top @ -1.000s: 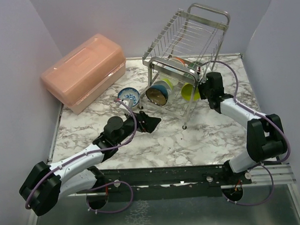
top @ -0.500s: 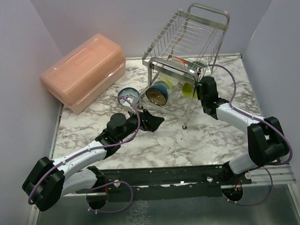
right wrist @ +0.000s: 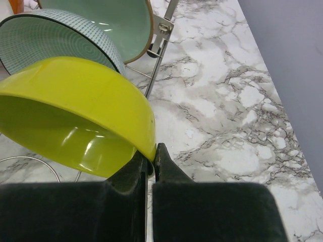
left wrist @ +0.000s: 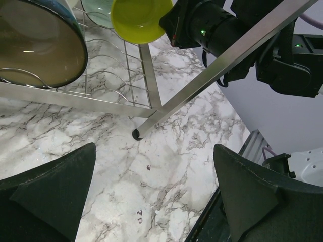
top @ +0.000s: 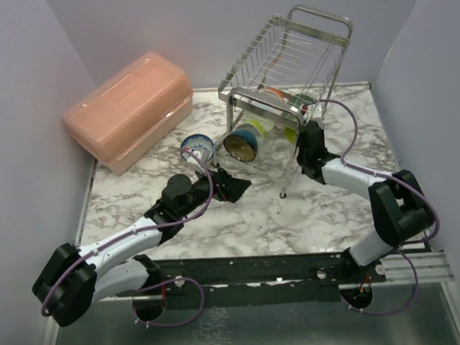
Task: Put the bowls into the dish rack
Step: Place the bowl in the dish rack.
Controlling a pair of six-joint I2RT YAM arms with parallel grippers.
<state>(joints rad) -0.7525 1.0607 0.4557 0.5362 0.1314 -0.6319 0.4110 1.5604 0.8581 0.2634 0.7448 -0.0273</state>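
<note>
The steel wire dish rack (top: 288,71) stands at the back right. On its lower shelf stand a teal bowl with a brown inside (top: 240,144), a yellow-and-white bowl (top: 260,126) and others. My right gripper (top: 304,144) is shut on the rim of a lime bowl (right wrist: 75,116), held on edge at the rack's lower shelf, beside a patterned teal bowl (right wrist: 55,40) and a mint green bowl (right wrist: 113,20). A blue-and-white patterned bowl (top: 197,149) sits on the table left of the rack. My left gripper (top: 230,186) is open and empty, well above the marble in front of the rack (left wrist: 151,103).
A pink lidded plastic box (top: 128,108) stands at the back left. The rack's front foot (left wrist: 136,134) rests on the marble table (top: 323,206) just ahead of my left gripper. Grey walls close in the left, back and right sides.
My right gripper has turned almost in place at the rack's lower shelf with the lime bowl. My left arm has shifted slightly forward and right.
</note>
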